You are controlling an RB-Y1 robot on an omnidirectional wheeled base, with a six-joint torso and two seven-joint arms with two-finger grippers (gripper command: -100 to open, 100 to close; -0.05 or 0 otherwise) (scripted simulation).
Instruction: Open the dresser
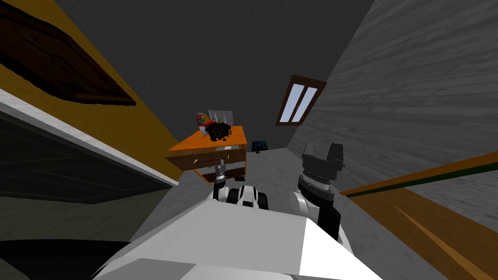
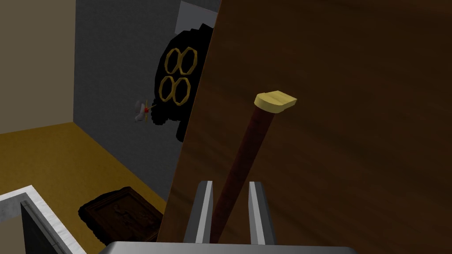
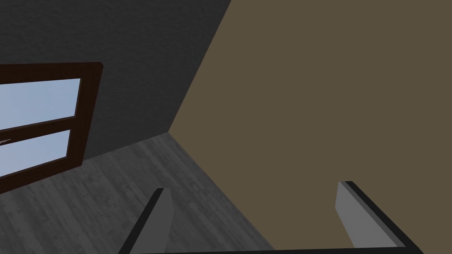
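Note:
The dresser [image 1: 210, 144] has an orange top and dark brown drawer fronts, and it stands ahead of me against the grey far wall. My left arm reaches to its front, with the left gripper [image 1: 220, 171] at a drawer. In the left wrist view a brown drawer front [image 2: 335, 145] lies behind a dark red bar handle [image 2: 242, 158] with a pale yellow end cap [image 2: 276, 101]. My left gripper [image 2: 229, 184] is open around that handle, one finger on each side. My right gripper [image 1: 322, 156] is raised to the right, its fingers [image 3: 163, 211] wide open and holding nothing.
A black tangled object with gold rings [image 1: 219, 130] [image 2: 177, 78] and small items sit on the dresser top. A window [image 1: 297, 99] is on the far wall. A small dark thing [image 1: 259, 145] lies on the grey floor. A brown wooden surface [image 1: 437, 228] is at my right.

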